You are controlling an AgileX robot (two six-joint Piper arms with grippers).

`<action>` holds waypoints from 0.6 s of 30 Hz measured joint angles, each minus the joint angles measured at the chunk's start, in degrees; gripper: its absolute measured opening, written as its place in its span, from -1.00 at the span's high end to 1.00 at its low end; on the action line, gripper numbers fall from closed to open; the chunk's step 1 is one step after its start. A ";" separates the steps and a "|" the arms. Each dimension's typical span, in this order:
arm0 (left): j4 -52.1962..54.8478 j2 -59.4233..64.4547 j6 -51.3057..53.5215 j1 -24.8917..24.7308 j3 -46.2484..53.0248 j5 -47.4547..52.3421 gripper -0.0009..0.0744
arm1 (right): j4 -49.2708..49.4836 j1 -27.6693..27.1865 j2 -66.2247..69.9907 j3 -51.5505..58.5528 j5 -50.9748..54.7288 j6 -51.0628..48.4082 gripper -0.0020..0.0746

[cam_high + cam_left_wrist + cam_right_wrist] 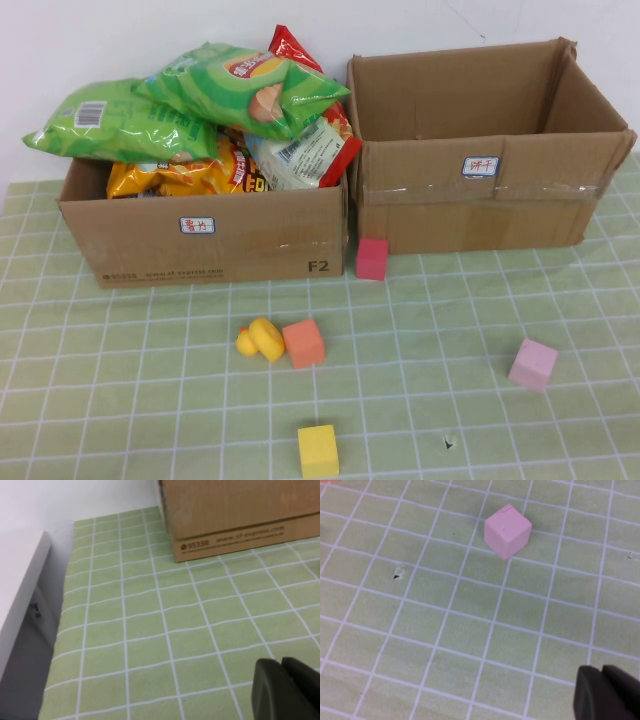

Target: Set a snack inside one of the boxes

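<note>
Green checked tablecloth (150,400) covering the table, two cardboard boxes at the back, left box (200,240) and right box (480,200), red cube (371,258) before them, yellow duck (262,340) touching orange cube (303,343), yellow cube (318,451), pink cube (532,364), small dark speck (448,442), possibly a tear.

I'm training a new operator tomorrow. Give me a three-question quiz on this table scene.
1. True or false: the right box holds snack bags.
2. Which touches the duck: A) yellow cube, B) orange cube, C) pink cube?
3. Fill in: the red cube stands in front of the gap between the two ____.

Key: 1. False; its visible interior is empty, and the bags are piled in the left box. 2. B. 3. boxes.
The left gripper is over bare cloth near the left box; the right gripper is near the pink cube.
</note>
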 joint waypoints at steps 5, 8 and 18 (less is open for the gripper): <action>0.00 0.00 0.00 0.93 0.00 0.00 0.98 | 0.00 0.00 0.00 0.00 0.00 0.00 0.92; 0.00 0.00 0.00 0.93 0.00 0.03 0.98 | 0.00 0.00 -0.37 0.99 -0.53 0.00 0.92; -0.13 0.00 0.10 0.93 0.00 0.13 0.98 | 3.72 -2.33 -15.72 12.96 -7.40 0.00 0.92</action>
